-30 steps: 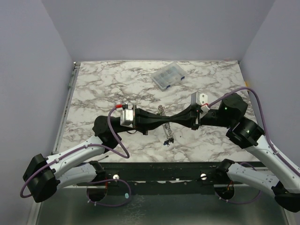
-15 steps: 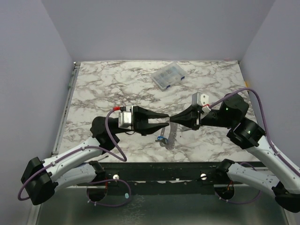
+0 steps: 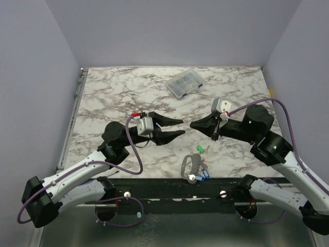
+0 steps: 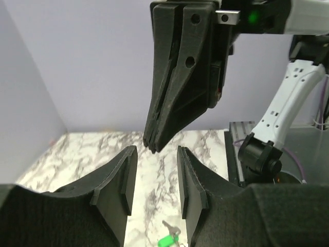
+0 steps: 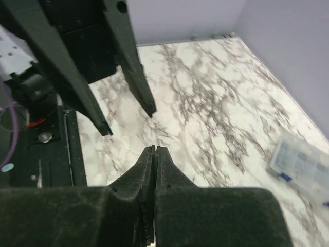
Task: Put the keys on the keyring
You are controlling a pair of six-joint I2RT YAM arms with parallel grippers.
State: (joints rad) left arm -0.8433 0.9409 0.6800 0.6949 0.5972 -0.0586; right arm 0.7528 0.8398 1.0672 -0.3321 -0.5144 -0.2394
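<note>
Marble-patterned table [image 3: 103, 92], lilac walls.

Top view: thin silvery-grey keyring [image 3: 189, 165]; blue-headed keys [image 3: 203, 176] touching it; green-headed key [image 3: 200, 149] just beyond, loose. Left gripper [image 3: 183, 127] and right gripper [image 3: 192, 125] hung beyond the keyring, both empty.

Left wrist view: jaws stood partly apart.

Right wrist view: jaws pressed together.

Step, as judged: between grasps. Next calls for picking up the keyring and the green-headed key.

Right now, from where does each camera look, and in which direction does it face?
Top external: above and behind the arm bases, looking down on the marble table; both arms show, with the left gripper and right gripper facing each other.
Left wrist: on the left arm, facing the right arm; its own open fingers below, the shut right gripper ahead.
Right wrist: on the right arm, facing the left arm; its own shut fingers below.
Shared: top and right wrist both show the clear box.
</note>
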